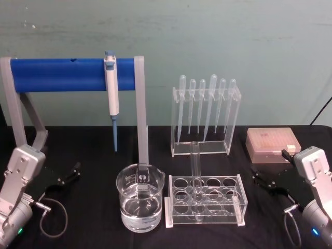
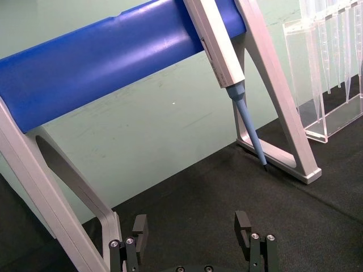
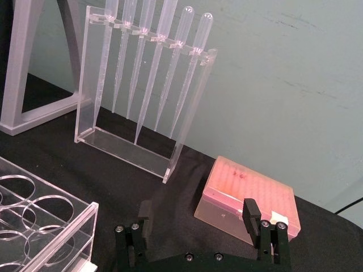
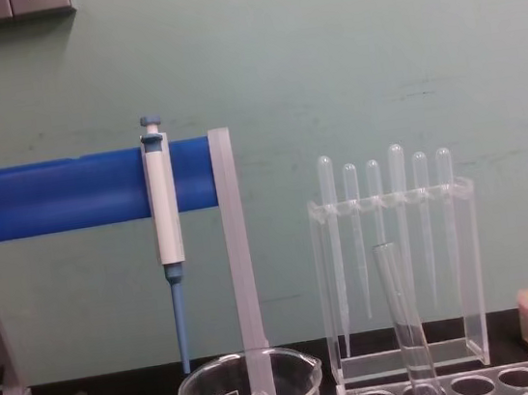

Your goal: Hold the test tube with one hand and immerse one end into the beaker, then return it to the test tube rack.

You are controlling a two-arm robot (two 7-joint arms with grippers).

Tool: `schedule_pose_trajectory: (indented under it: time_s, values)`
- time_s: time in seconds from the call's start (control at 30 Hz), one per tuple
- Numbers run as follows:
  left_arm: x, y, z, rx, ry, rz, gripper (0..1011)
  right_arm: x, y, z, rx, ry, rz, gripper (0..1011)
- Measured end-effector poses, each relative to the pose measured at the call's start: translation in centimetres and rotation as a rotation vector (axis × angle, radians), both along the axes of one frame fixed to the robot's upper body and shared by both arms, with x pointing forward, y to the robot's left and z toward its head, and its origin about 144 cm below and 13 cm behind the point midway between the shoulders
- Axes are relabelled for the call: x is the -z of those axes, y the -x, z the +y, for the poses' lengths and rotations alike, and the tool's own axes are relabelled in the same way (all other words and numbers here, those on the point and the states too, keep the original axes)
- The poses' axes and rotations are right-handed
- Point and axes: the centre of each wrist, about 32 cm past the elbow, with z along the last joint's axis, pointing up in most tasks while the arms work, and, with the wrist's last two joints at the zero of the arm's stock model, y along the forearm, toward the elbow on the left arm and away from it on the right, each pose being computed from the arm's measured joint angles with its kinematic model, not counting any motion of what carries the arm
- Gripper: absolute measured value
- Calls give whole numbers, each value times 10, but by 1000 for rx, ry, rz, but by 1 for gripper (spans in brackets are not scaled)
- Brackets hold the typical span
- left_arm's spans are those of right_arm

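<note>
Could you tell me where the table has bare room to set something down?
The widest bare patch of table lies below the blue bar, between the left gripper and the beaker. Crowded on the right: test tube rack, pipette stand, pink box and right gripper.

test tube (image 1: 195,166): clear | beaker (image 1: 124,194): clear, white marks | pipettor (image 1: 111,88): white-blue | box (image 1: 273,144): pink

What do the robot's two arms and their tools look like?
Both arms are silver-grey: a boxy housing on a round segment, each with a looping grey cable. The left arm shows a small green light, the right arm a blue one. The left tool and right tool are black, with two blocky fingers and visible screws.
</note>
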Motion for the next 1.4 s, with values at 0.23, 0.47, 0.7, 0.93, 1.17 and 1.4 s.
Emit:
schedule_pose_trajectory:
  time_s: [0.23,0.47,0.7,0.93,1.17,1.4]
  values:
    - [0,0,0,0,0,0,1000,0,0,0,0,0,0,1003]
    - [0,0,0,0,0,0,1000,-5,20,-3,-12,58,-15,1003]
    - [0,0,0,0,0,0,1000,-28,65,-10,-38,87,-31,1003]
    - [0,0,0,0,0,0,1000,-51,84,1,-149,16,-21,1003]
    - [0,0,0,0,0,0,1000,-65,67,32,-296,-149,79,1003]
    - [0,0,0,0,0,0,1000,-72,40,55,-344,-240,161,1003]
